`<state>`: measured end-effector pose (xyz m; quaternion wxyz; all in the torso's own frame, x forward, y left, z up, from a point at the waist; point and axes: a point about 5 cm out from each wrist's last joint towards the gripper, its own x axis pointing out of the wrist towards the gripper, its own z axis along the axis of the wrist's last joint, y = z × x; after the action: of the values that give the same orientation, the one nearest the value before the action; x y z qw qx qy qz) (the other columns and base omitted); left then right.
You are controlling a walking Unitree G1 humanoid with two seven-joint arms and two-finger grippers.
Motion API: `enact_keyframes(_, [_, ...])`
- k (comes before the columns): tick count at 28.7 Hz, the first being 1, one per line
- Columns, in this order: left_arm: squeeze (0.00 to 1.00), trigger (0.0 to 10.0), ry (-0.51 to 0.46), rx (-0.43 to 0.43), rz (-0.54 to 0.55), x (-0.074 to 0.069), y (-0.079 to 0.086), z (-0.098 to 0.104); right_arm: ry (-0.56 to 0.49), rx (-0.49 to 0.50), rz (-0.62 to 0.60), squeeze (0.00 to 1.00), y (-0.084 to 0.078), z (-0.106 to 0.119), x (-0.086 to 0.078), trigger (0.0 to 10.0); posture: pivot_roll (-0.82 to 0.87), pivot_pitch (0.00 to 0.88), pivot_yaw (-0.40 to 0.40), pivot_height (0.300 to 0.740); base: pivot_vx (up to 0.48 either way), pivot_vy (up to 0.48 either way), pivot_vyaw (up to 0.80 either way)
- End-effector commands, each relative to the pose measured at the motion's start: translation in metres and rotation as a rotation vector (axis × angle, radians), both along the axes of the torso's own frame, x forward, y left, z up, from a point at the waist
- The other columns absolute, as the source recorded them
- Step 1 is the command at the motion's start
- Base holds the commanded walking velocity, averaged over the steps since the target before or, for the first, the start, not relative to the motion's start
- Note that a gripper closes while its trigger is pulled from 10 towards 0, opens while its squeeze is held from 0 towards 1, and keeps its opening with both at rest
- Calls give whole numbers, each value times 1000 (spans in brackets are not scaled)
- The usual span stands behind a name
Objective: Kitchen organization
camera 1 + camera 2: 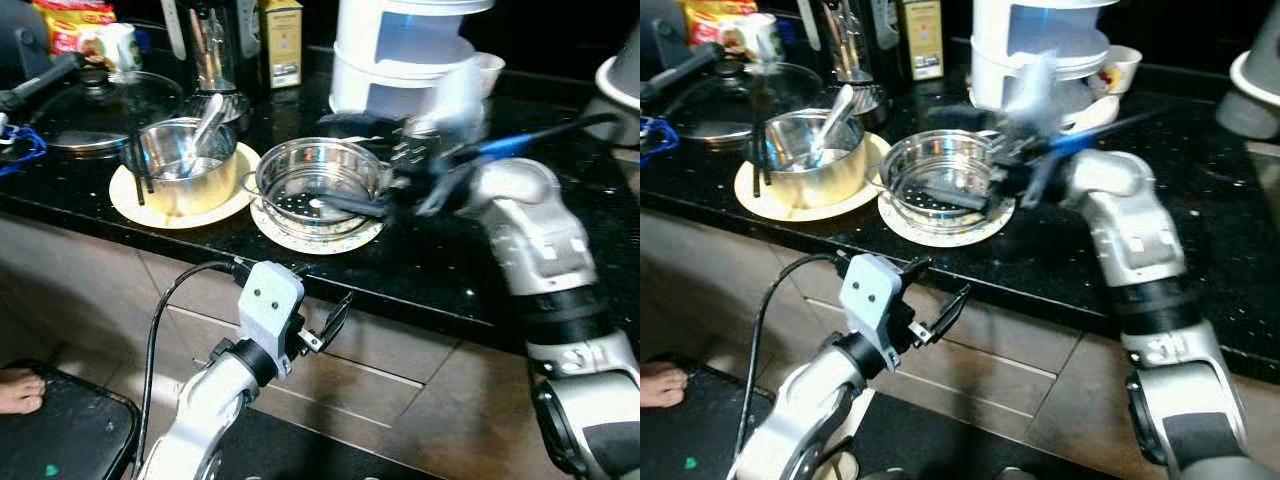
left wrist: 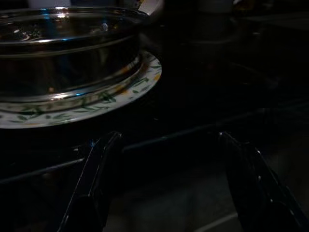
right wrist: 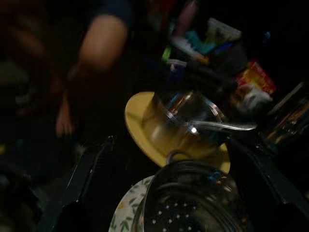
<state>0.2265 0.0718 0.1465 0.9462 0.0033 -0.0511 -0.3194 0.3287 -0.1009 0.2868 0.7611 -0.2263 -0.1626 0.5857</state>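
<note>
Black speckled counter (image 1: 470, 265), cluttered. Task's thing: a shiny steel steamer pan (image 1: 318, 180), round, shallow, its flat floor punched with small holes, a small loop handle on its rim; it sits centred on a white plate with green leaf print (image 1: 318, 236). Right gripper (image 1: 385, 190) reaches over the counter and hangs at the pan's rim, 1 black finger (image 1: 350, 204) held above the bowl; image blurred here, but its wrist view shows both fingers spread wide apart with the pan and patterned plate between and just beyond them, nothing pinched. Beyond the pan from that gripper, touching plates or nearly so, stands a smaller steel pot (image 1: 188, 160) on a yellow plate (image 1: 150, 210), a metal spoon (image 1: 205, 125) leaning in it and a dark utensil (image 1: 138, 165) propped on its rim. Past that, a glass lid with black knob (image 1: 95, 100). Behind the right gripper, a tall white stacked appliance (image 1: 405, 50). Left gripper (image 1: 330, 322) is held low in front of the cabinet face, under the counter edge, below the steamer pan; fingers parted, empty; its wrist view looks up at the pan's steel wall and the plate's leafy edge. A person's bare foot (image 1: 18, 390) rests on a dark mat (image 1: 70, 435) by the left arm.
</note>
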Motion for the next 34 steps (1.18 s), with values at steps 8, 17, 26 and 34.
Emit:
enact_keyframes(8, [0, 10000, 6, -3, -13, -3, -3, 1, -178, -294, -43, 0, 12, 4, 13, 10000, 68, 53, -58, 740, 0, 0, 0])
enact_keyframes(17, [0, 10000, -13, 11, -8, 0, -2, 6, -247, -620, -23, 0, -8, 7, 21, 10000, 59, 55, -66, 740, 0, 0, 0])
enact_keyframes(26, [0, 10000, -22, 11, -1, 2, -1, 7, -271, -795, -15, 0, -26, 22, 25, 10000, 61, 52, -71, 740, 0, 0, 0])
enact_keyframes(34, [0, 10000, -29, 20, 39, 7, 9, 9, -284, -889, 2, 0, -25, 6, 26, 10000, 59, 48, -75, 740, 0, 0, 0])
